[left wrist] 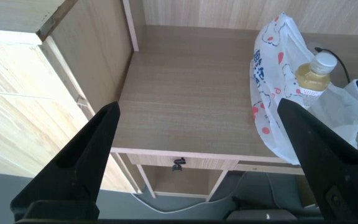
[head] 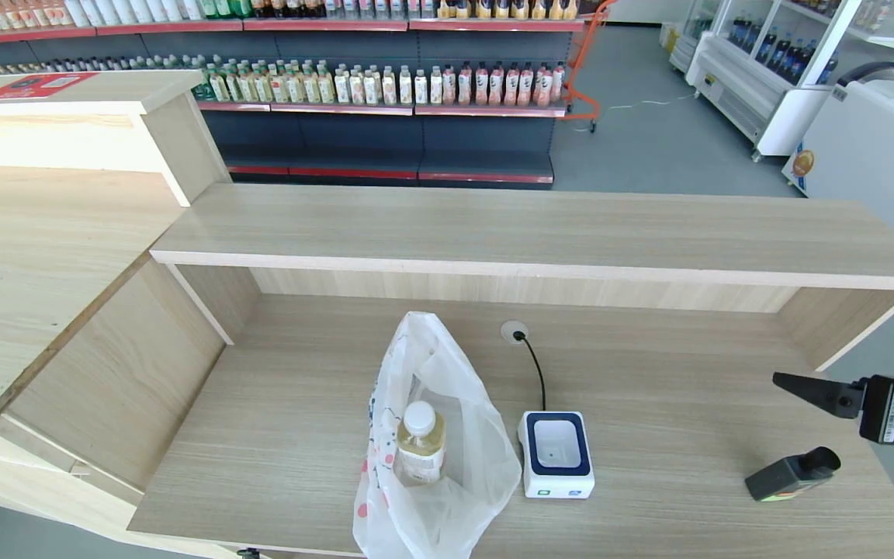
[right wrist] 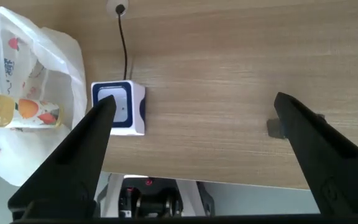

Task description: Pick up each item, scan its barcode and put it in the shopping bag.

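Right end effector (right wrist: pixel 192 99): we see its two fingers spread wide with nothing between them. It hangs above the table (head: pixel 687 404), well to the right of the scanner (head: pixel 556 454).
Left end effector (left wrist: pixel 197 104): we find it wide open and empty as well. It sits far to the scanner's left, past the bag (head: pixel 493 458), out by the table's near edge.
Bag: thin white plastic with red and blue spots, standing with its mouth open, just beside the scanner on its left.
Bottle (head: pixel 421 446): upright inside the bag, white cap up, holding a pale yellow drink. We make out a label but nothing finer.
Scanner: a white box with a dark blue frame round its window, facing up.
Cable (head: pixel 536 373): black, running from the scanner's far side to a round hole (head: pixel 514 332) in the table.
Dark item (head: pixel 792 473): grey with a black end, lying on its side well right of the scanner, near the right end effector. We cannot tell what it is.
Ledge (head: pixel 540 229): a raised wooden top beyond the scanner.
Shelves (head: pixel 416 85): rows of drinks far behind the scanner.
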You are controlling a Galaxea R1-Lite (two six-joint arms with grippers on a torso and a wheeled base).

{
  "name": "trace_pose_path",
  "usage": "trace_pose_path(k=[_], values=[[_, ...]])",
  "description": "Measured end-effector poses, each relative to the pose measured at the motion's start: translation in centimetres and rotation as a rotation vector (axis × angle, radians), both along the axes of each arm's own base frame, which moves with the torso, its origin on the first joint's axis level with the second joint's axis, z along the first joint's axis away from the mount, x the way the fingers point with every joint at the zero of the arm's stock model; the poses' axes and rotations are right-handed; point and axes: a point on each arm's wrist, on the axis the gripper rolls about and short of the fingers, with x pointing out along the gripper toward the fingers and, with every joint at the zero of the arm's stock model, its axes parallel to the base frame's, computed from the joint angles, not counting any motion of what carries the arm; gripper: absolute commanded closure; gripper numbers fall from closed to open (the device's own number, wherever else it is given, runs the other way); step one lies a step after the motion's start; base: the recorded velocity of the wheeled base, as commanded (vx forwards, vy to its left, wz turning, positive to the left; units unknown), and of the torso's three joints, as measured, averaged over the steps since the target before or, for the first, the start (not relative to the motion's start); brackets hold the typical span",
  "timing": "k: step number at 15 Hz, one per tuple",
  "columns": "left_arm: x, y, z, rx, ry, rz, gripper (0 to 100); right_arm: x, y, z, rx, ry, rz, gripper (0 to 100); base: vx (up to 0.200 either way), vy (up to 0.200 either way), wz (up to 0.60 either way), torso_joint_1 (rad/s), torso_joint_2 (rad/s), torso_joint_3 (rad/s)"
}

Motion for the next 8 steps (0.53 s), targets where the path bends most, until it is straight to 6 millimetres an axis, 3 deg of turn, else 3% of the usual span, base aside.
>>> trace_pose_path(k=[4, 7, 8], values=[[0.0, 0.0, 0.0, -0.001, 0.000, 0.000, 0, -0.6, 0.1, 0.1, 0.059, 0.102, -0.026, 0, 0.000, -0.200, 0.00, -0.001, 0.01, 0.001], [0.0, 0.0, 0.0, -0.002, 0.000, 0.000, 0, -1.1, 0.1, 0.9, 0.081, 0.113, -0.038, 0, 0.000, 0.000, 0.00, 0.000, 0.00, 0.000], [0.0, 0.0, 0.0, -0.002, 0.000, 0.000, 0, -1.5, 0.2, 1.0, 0.082, 0.121, -0.038, 0, -0.200, 0.000, 0.00, 0.007, 0.00, 0.002]])
